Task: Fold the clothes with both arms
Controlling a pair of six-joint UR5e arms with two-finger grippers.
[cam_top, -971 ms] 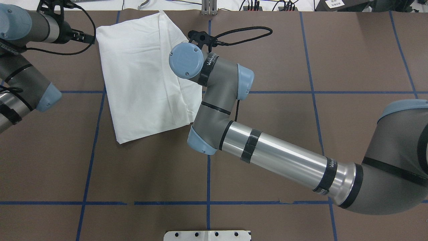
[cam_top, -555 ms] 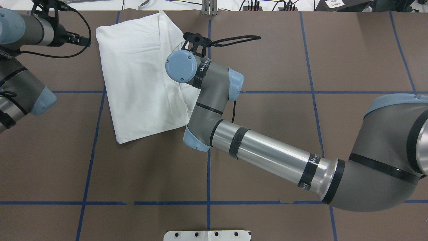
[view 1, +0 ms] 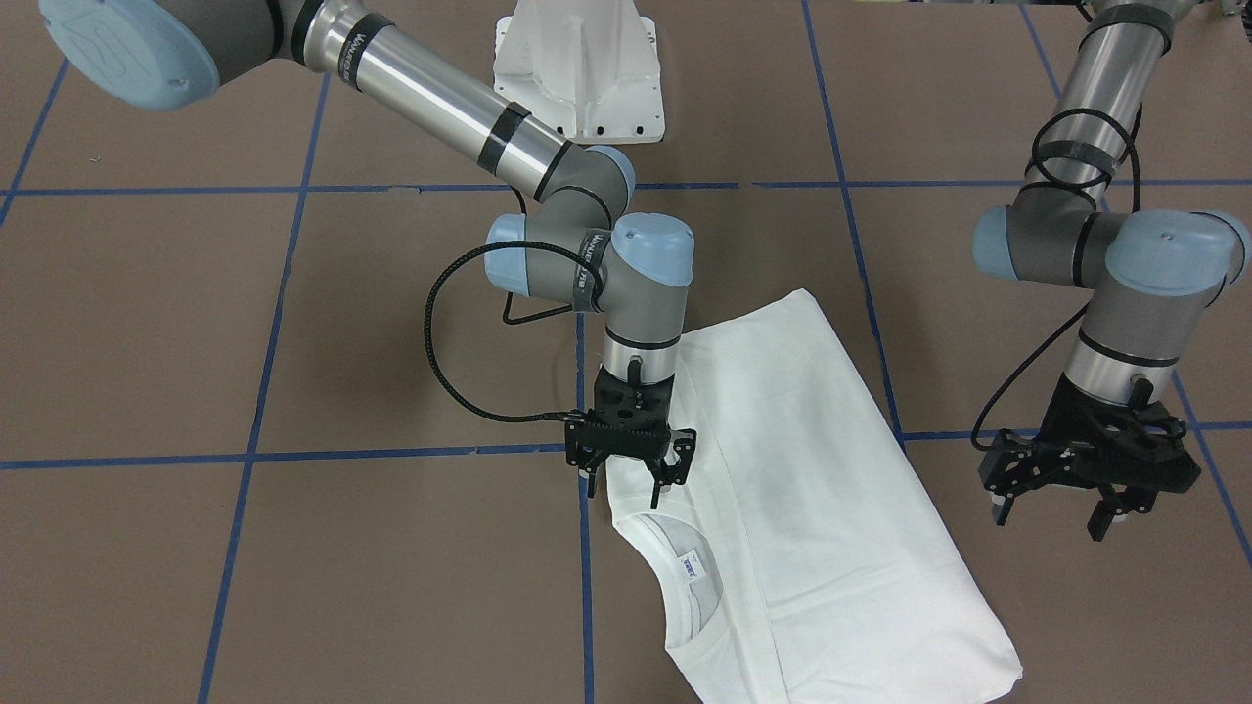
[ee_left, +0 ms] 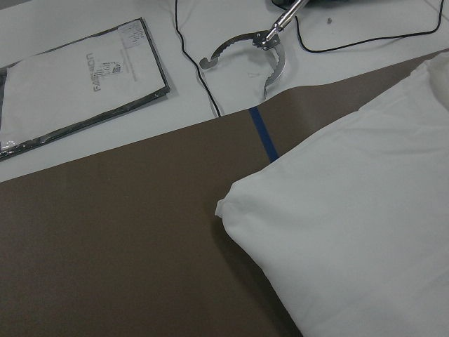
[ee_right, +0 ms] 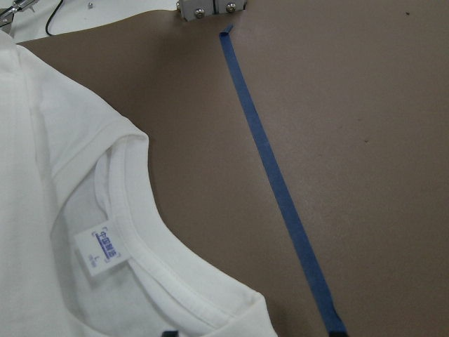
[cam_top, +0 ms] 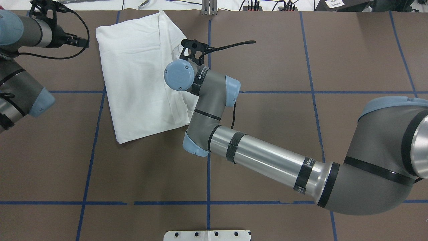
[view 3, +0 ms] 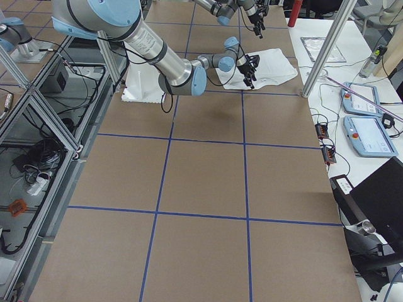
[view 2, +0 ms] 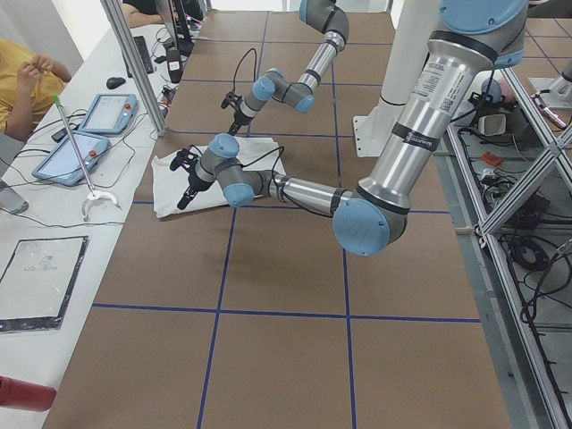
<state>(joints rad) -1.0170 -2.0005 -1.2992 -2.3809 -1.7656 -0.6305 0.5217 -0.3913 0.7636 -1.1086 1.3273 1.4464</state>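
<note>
The clothes are one white shirt (cam_top: 140, 77), folded into a long panel at the table's far left; its collar and neck label (ee_right: 105, 246) lie at the far end. My right gripper (view 1: 631, 481) hangs open just above the shirt's shoulder beside the collar (view 1: 685, 587), with nothing between its fingers; from overhead it (cam_top: 191, 47) sits over the shirt's right edge. My left gripper (view 1: 1066, 513) is open and empty, hovering beside the shirt's far left corner (ee_left: 231, 203) and apart from it. Seen from overhead, that gripper (cam_top: 83, 42) is left of the cloth.
Blue tape lines (cam_top: 208, 187) grid the brown table. A white base block (cam_top: 207, 235) sits at the near edge. Beyond the far edge lie a plastic-sleeved sheet (ee_left: 77, 84), a metal grabber tool (ee_left: 266, 49), cables and two tablets (view 2: 89, 134). A seated person (view 2: 22, 76) is there.
My left gripper has barely moved, still beside the shirt's far corner. My right wrist has moved down, over the shirt's edge near the collar.
</note>
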